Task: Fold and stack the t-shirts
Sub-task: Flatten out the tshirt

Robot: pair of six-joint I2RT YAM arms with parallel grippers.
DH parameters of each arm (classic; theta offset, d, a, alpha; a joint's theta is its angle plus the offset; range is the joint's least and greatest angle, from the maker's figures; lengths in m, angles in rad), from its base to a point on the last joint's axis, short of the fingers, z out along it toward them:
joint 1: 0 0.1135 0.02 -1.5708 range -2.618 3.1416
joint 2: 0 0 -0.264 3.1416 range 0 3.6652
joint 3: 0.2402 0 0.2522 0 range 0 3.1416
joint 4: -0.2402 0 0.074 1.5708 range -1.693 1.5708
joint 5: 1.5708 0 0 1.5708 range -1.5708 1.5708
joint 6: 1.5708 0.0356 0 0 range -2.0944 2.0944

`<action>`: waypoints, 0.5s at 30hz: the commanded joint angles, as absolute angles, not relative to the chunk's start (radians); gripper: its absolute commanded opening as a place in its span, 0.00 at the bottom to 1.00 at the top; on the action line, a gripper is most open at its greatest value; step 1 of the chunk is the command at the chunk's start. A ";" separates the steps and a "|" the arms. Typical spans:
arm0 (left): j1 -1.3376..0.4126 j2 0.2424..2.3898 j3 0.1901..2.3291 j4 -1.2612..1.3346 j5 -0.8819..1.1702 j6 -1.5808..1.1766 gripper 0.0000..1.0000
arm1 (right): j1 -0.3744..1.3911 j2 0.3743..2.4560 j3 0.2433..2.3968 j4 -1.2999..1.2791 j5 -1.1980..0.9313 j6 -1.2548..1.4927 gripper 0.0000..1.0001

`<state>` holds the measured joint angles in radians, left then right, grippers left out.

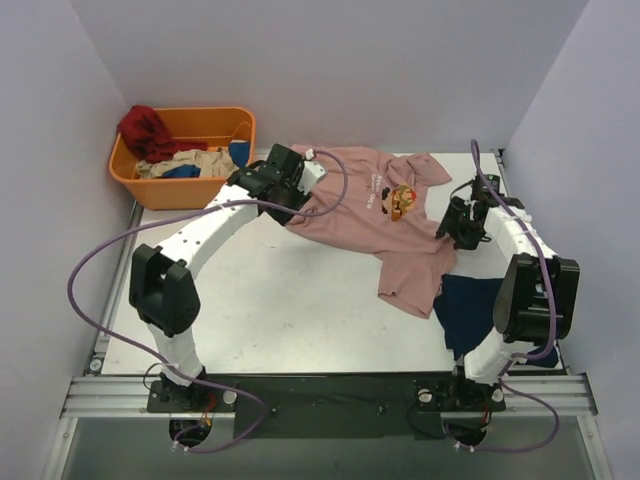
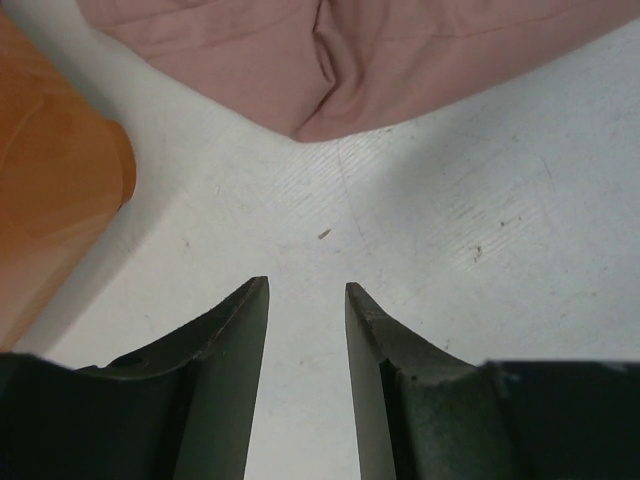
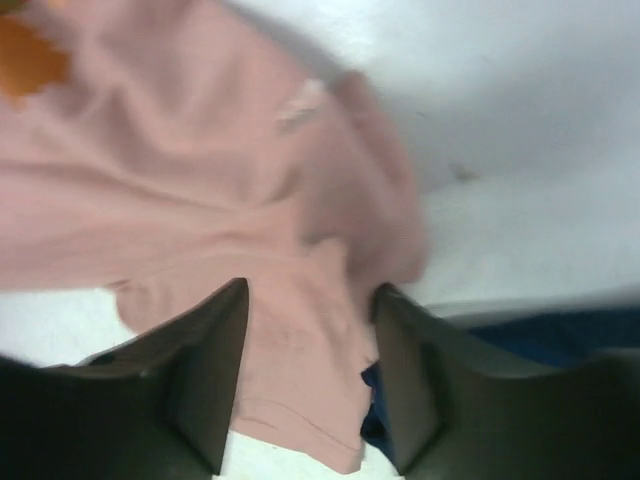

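Observation:
The dusty-pink t-shirt [image 1: 350, 225] lies rumpled across the middle-right of the table, its small character print [image 1: 403, 198] facing up. The navy t-shirt [image 1: 470, 312] is bunched by the right arm's base, partly under the pink hem. My left gripper [image 1: 296, 207] is at the pink shirt's left edge. In the left wrist view, the left gripper [image 2: 305, 285] is open over bare table, a little short of the pink cloth [image 2: 400, 60]. My right gripper [image 1: 447, 228] hovers at the shirt's right side. Its jaws [image 3: 312, 288] stand apart above pink cloth [image 3: 150, 180], with navy cloth [image 3: 560, 335] at the right. That view is blurred.
An orange basket [image 1: 170, 190] with several garments sits at the back left, close to the left gripper; its wall [image 2: 50, 200] shows in the left wrist view. The white tabletop [image 1: 280, 310] ends at grey walls at the back and both sides.

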<state>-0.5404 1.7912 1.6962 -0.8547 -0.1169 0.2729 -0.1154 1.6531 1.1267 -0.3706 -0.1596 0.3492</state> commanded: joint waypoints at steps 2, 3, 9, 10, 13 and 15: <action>-0.601 1.923 1.723 -0.662 -0.144 0.285 0.47 | -0.058 1.671 1.193 -0.451 -0.258 0.333 0.60; -0.601 1.942 1.729 -0.643 -0.144 0.275 0.47 | -0.058 1.661 1.195 -0.466 -0.191 0.348 0.61; -0.584 2.147 1.853 -0.500 -0.259 0.221 0.45 | 0.037 1.522 1.123 -0.555 0.060 0.382 0.63; -0.583 2.195 1.906 -0.502 -0.281 0.212 0.45 | 0.070 1.500 1.100 -0.564 0.066 0.383 0.63; -0.578 2.287 2.002 -0.515 -0.304 0.203 0.45 | 0.101 1.456 1.046 -0.595 0.058 0.426 0.62; -0.578 2.328 2.043 -0.514 -0.293 0.189 0.45 | 0.118 1.416 0.991 -0.597 0.051 0.457 0.62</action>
<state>-0.5873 2.2787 1.9270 -0.5835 -0.2432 0.2325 0.0875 1.4933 1.0702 -0.5064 -0.0040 0.3885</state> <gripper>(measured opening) 0.447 0.623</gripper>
